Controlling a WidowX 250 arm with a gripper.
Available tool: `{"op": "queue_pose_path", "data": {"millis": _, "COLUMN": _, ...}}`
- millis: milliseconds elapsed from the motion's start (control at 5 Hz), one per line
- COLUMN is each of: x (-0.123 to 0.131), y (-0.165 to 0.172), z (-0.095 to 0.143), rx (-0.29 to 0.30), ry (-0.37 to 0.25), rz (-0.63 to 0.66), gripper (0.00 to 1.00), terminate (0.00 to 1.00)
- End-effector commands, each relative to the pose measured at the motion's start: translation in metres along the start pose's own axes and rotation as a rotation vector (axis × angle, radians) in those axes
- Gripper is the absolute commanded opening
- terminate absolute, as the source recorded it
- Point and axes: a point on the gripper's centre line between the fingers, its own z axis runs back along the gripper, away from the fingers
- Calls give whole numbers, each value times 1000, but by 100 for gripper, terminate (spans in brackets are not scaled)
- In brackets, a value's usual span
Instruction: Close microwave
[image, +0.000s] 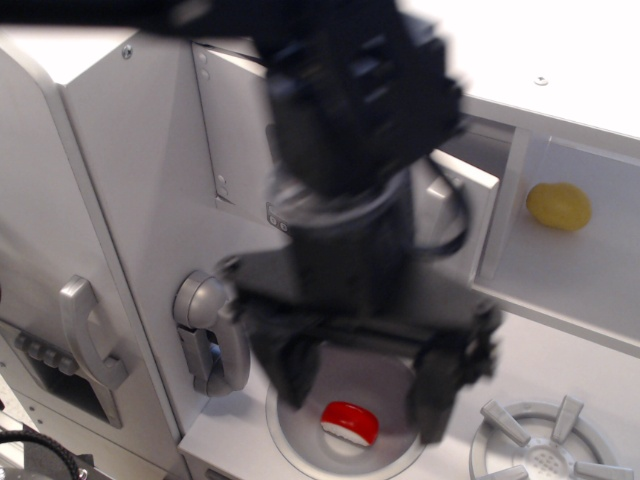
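The microwave is the white box compartment under the top shelf. Its door lies across the opening, hinged on the left, with its free edge close to the divider. I cannot tell whether it is fully shut, because my blurred black arm covers most of it. A few small grey buttons show beside the arm; the long handle is hidden. My gripper hangs below the door over the sink, fingers pointing down, open and empty.
A yellow lemon sits in the small cubby to the right. A round grey sink holds a red-and-white object. A grey toy phone hangs on the left wall. A cabinet handle and a burner flank them.
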Motion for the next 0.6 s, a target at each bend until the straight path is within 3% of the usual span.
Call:
{"op": "queue_pose_path", "data": {"millis": 0, "x": 35, "y": 54, "z": -17, "rx": 177, "ry": -60, "rz": 104, "gripper": 100, "terminate": 0}}
{"op": "queue_pose_path", "data": {"millis": 400, "x": 89, "y": 72, "z": -21, "rx": 196, "ry": -144, "rz": 238, "gripper": 100, "terminate": 0}}
